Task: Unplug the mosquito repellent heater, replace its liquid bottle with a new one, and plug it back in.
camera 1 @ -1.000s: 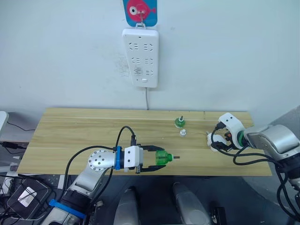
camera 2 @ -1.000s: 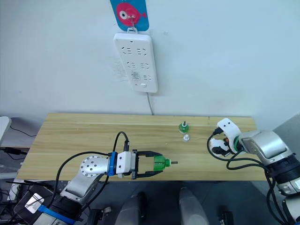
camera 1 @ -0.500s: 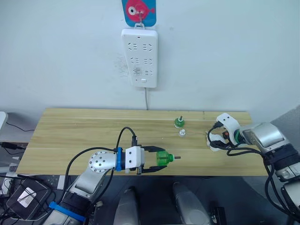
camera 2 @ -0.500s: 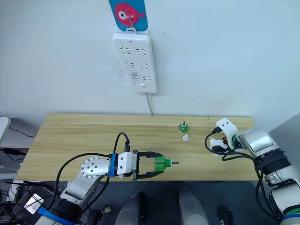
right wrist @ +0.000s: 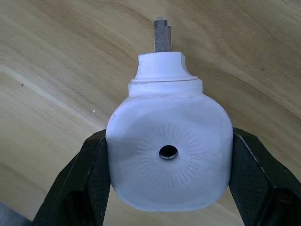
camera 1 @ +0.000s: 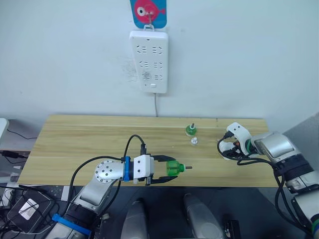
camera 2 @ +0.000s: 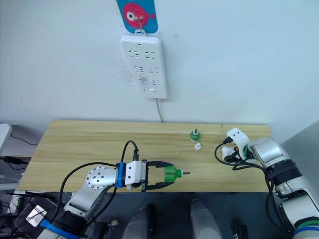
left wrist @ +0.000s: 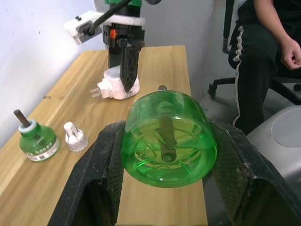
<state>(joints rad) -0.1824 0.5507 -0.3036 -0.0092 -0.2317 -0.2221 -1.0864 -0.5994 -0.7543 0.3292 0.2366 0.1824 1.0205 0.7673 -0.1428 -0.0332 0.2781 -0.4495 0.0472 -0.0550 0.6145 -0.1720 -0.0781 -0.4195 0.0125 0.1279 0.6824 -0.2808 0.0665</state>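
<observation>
The heater (right wrist: 169, 151) is pinched in my right gripper (right wrist: 169, 155) over the table (camera 1: 75, 144); my left gripper (left wrist: 164, 155) squeezes a green bottle (left wrist: 165, 139).

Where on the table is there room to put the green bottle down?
The whole left half of the table is bare, and so is the strip behind the left claw. It is crowded on the right, around the standing bottle, the little cap and the heater in the right claw.

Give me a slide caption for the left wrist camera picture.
Left claw grips a green bottle; beyond it, the right claw holds the white heater on the table.
</observation>
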